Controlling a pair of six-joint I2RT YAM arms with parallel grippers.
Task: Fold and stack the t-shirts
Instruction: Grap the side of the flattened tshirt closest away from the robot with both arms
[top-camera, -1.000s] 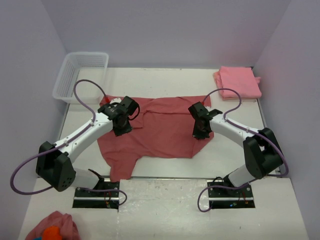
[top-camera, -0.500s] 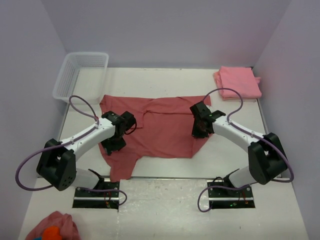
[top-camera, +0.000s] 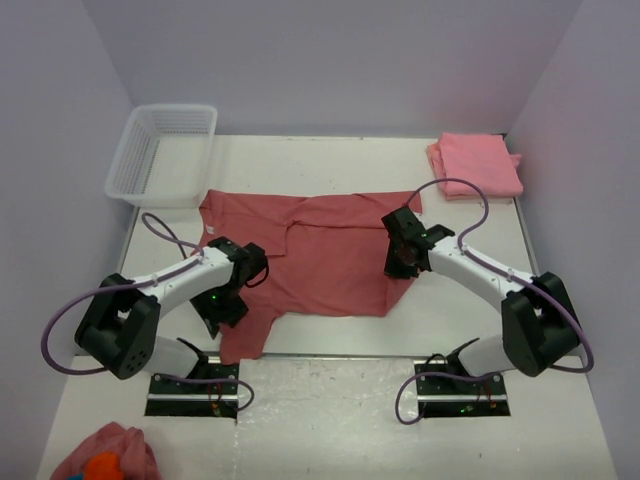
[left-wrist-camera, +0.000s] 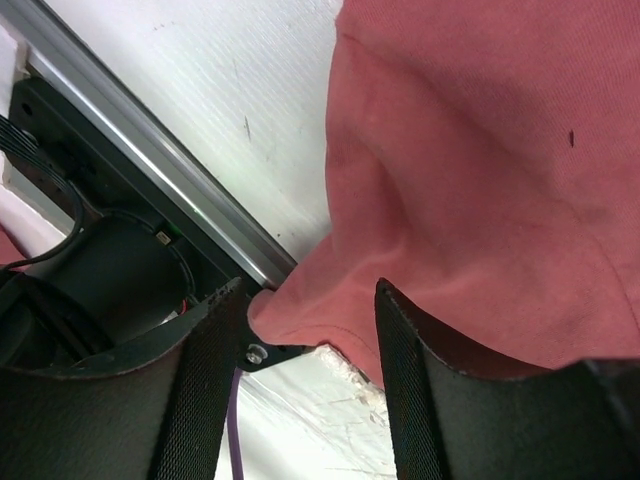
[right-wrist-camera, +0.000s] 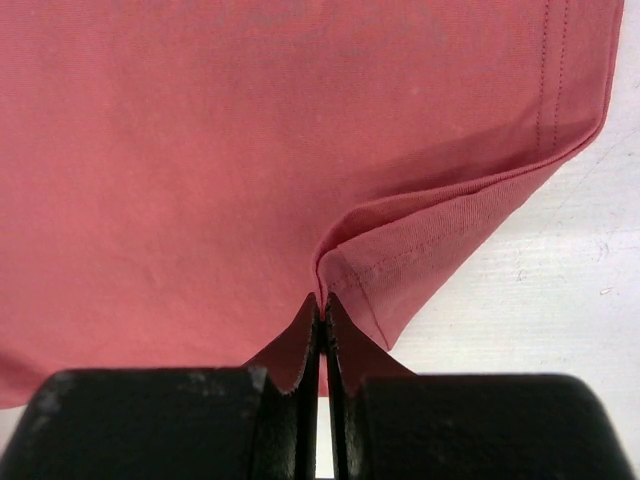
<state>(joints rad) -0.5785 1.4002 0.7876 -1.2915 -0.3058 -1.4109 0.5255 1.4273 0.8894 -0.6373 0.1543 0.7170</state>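
A dusty red t-shirt (top-camera: 330, 255) lies spread across the middle of the table. My left gripper (top-camera: 222, 302) is low over the shirt's near-left sleeve. In the left wrist view it (left-wrist-camera: 310, 335) is open, and the sleeve's hem (left-wrist-camera: 330, 315) lies loose between the fingers (left-wrist-camera: 402, 390). My right gripper (top-camera: 400, 262) is at the shirt's right edge. In the right wrist view it (right-wrist-camera: 322, 305) is shut on a pinched fold of the red shirt (right-wrist-camera: 250, 130). A second t-shirt (top-camera: 476, 165), lighter pink, lies folded at the back right corner.
A white mesh basket (top-camera: 160, 150) stands at the back left. A pink cloth lump with an orange patch (top-camera: 105, 458) lies off the table at the near left. The table's metal front rail (left-wrist-camera: 150, 160) runs just beside the left gripper.
My left gripper moved from the shirt's upper left toward the near edge and opened wider. The right gripper stayed shut on the shirt's edge and barely shifted.
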